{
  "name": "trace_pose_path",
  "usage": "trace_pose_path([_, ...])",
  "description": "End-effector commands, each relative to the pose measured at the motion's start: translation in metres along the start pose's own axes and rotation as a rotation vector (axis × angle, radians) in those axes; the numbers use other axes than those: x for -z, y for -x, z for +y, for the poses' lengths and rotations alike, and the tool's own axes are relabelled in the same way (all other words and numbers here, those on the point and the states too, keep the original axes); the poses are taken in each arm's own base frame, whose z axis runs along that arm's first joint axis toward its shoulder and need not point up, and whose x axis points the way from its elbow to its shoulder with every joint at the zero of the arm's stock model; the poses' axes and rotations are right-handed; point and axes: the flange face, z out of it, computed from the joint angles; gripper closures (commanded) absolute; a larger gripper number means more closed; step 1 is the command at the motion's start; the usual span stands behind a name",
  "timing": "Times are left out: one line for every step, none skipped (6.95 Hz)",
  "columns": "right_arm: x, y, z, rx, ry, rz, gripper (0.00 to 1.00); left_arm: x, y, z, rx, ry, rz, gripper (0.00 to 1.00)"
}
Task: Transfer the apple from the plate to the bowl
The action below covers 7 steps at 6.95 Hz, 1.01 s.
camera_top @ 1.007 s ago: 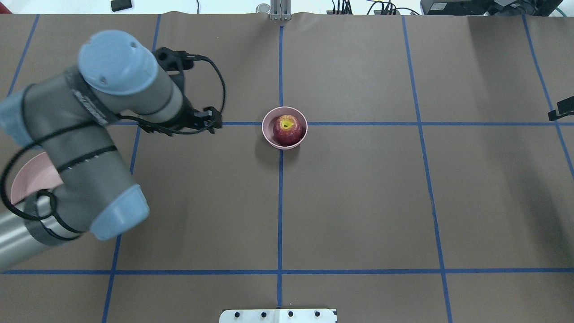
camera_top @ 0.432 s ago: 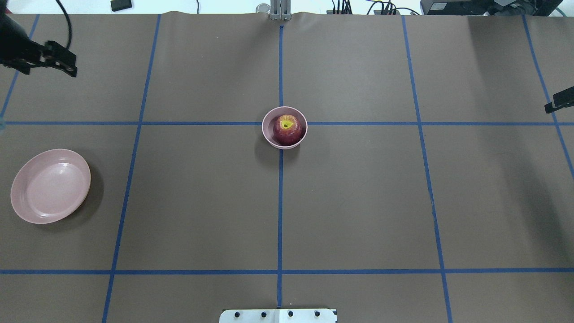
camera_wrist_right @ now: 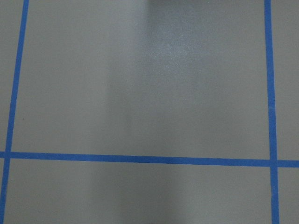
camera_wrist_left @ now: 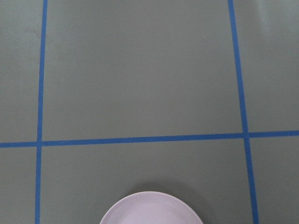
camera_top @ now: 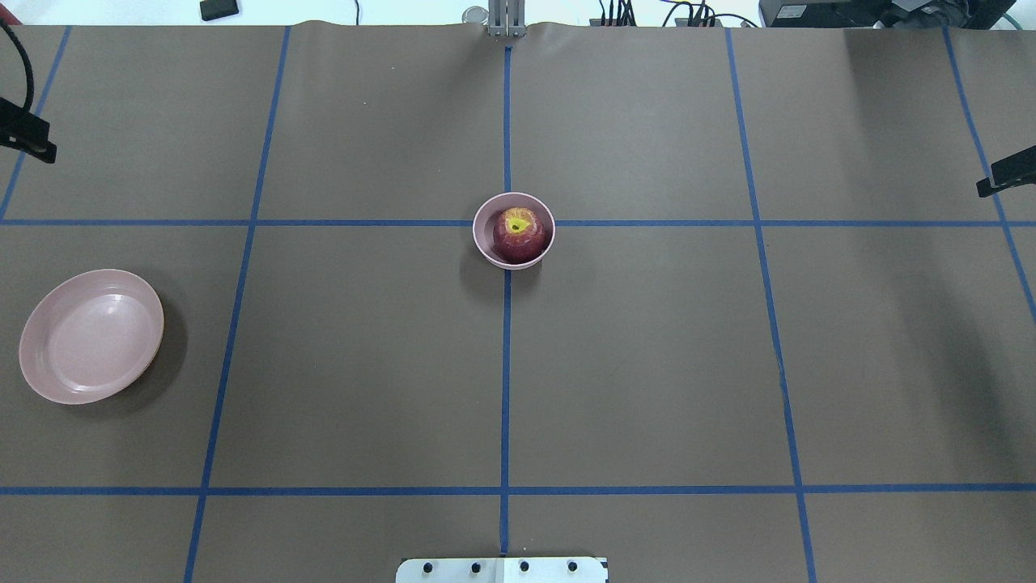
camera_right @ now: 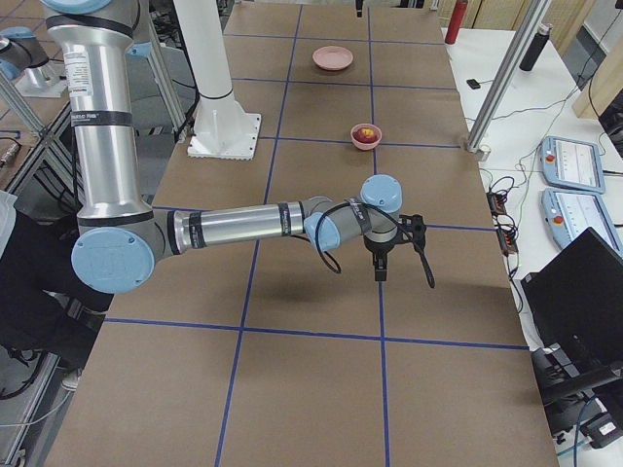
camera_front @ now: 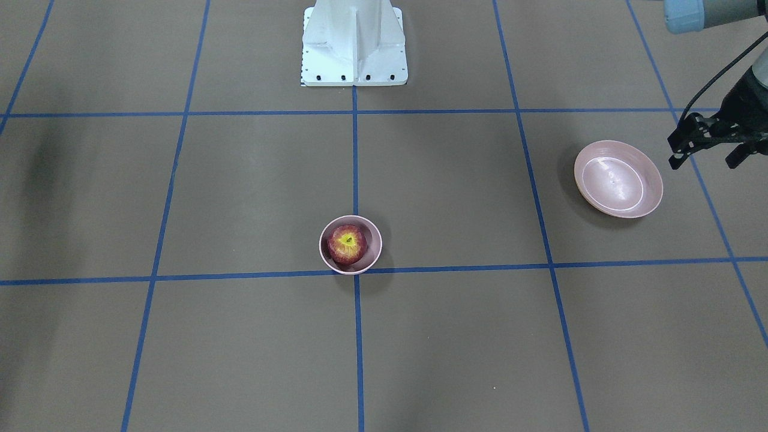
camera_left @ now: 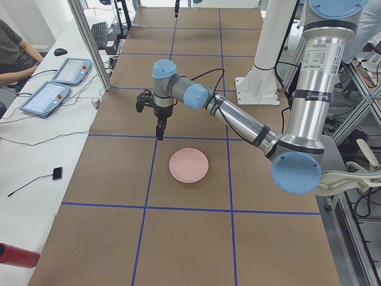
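The dark red apple (camera_top: 518, 235) (camera_front: 347, 243) sits stem up inside the small deep pink bowl (camera_top: 479, 236) (camera_front: 375, 235) at the table's middle. The wide pink plate (camera_top: 91, 336) (camera_front: 618, 179) lies empty at the table's left; its rim shows at the bottom of the left wrist view (camera_wrist_left: 152, 212). My left gripper (camera_front: 705, 157) (camera_top: 28, 139) hangs open and empty beyond the plate, at the table's left edge, far from the bowl. My right gripper (camera_right: 378, 258) (camera_top: 1004, 174) is at the far right edge with its fingers apart, holding nothing.
The robot's white base (camera_front: 354, 42) stands at the table's near side. Blue tape lines (camera_top: 506, 364) grid the brown table cover. Operator tablets (camera_left: 56, 83) lie beyond the table's far edge. The right wrist view shows only bare cover and tape.
My left arm has swung away from beside the bowl to the table's far left edge, uncovering the plate. The apple and bowl have not moved. The right gripper shifted slightly.
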Motion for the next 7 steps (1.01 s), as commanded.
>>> trace_pose_path([0.03,-0.031,-0.01,0.04,0.02,0.028,0.0,-0.008,0.021,0.0,0.014,0.025,0.009,0.02])
trace_pose_path([0.034,-0.037,-0.008,0.038,0.016,0.03,0.0,-0.016,0.026,-0.001,-0.059,0.034,0.002,0.02])
trace_pose_path([0.032,-0.037,-0.007,0.038,0.021,0.027,0.0,-0.016,0.036,0.006,-0.111,0.044,0.002,0.02])
trace_pose_path([0.023,-0.028,-0.008,0.048,0.034,0.03,0.0,-0.011,0.027,0.006,-0.051,0.04,0.012,0.02])
trace_pose_path([0.015,-0.029,-0.003,0.047,0.051,0.028,0.0,-0.01,0.024,0.003,0.012,0.038,0.017,0.02])
trace_pose_path([0.021,-0.032,0.026,0.058,0.05,0.016,0.0,-0.009,0.026,0.003,0.017,0.041,0.027,0.02])
trace_pose_path([0.032,-0.031,0.053,0.064,0.043,0.017,0.0,-0.005,0.011,-0.007,0.009,0.034,0.058,0.02])
